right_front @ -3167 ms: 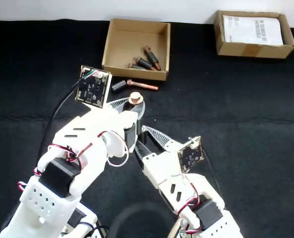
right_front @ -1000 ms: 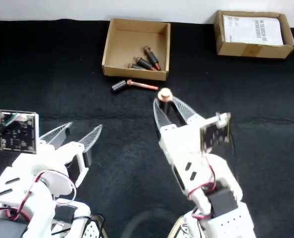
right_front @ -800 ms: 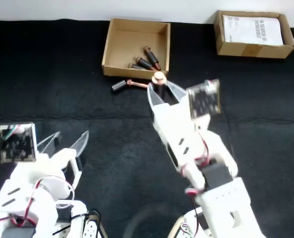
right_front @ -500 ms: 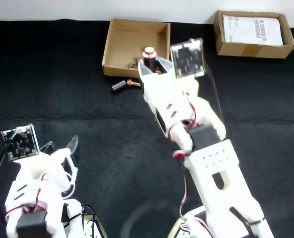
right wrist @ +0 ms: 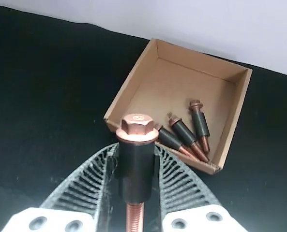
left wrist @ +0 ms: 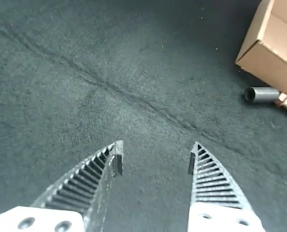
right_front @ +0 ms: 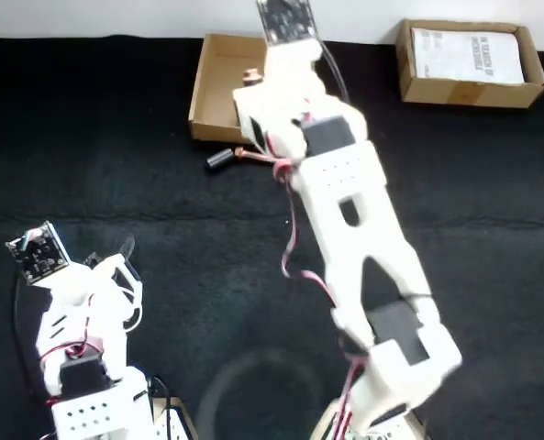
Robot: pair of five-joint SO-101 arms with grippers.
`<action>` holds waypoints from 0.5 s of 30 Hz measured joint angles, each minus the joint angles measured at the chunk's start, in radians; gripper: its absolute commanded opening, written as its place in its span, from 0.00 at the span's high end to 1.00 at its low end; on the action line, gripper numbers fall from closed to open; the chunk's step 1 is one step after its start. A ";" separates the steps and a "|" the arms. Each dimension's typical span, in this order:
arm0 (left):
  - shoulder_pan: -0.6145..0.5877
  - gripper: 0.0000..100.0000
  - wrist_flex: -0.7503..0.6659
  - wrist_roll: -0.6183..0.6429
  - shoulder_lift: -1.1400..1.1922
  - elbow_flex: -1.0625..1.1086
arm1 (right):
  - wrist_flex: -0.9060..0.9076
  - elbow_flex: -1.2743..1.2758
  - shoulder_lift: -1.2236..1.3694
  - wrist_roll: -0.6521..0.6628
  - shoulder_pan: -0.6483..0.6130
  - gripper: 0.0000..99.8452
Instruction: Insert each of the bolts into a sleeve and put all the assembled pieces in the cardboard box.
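Note:
My right gripper (right wrist: 135, 153) is shut on a black sleeve with a copper bolt (right wrist: 135, 162) through it, held upright with the hex head on top. In the high view that gripper (right_front: 250, 87) hangs over the cardboard box (right_front: 213, 92) at the back of the table. Three assembled pieces (right wrist: 186, 134) lie in the box (right wrist: 182, 82). A loose black sleeve (right_front: 219, 159) and a bare copper bolt (right_front: 255, 154) lie on the cloth just in front of the box. My left gripper (left wrist: 156, 154) stands open with nothing in it at the front left (right_front: 111, 257), far from the sleeve (left wrist: 262, 94).
A second cardboard box (right_front: 418, 87) holding a printed sheet stands at the back right. Black cloth covers the table, with a crease across the middle. The right arm stretches over the table's centre.
The right arm has stretched farther back with the sleeved bolt, from the box's front edge to over the box. The left arm has drawn well back and down toward the front left.

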 measured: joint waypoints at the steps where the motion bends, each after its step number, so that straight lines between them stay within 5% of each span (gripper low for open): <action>1: 0.000 0.77 -0.021 0.000 0.000 0.005 | 0.014 -0.064 0.049 0.000 0.006 0.99; 15: 0.000 0.77 -0.054 0.192 0.000 0.009 | 0.029 -0.654 0.612 0.184 0.126 0.99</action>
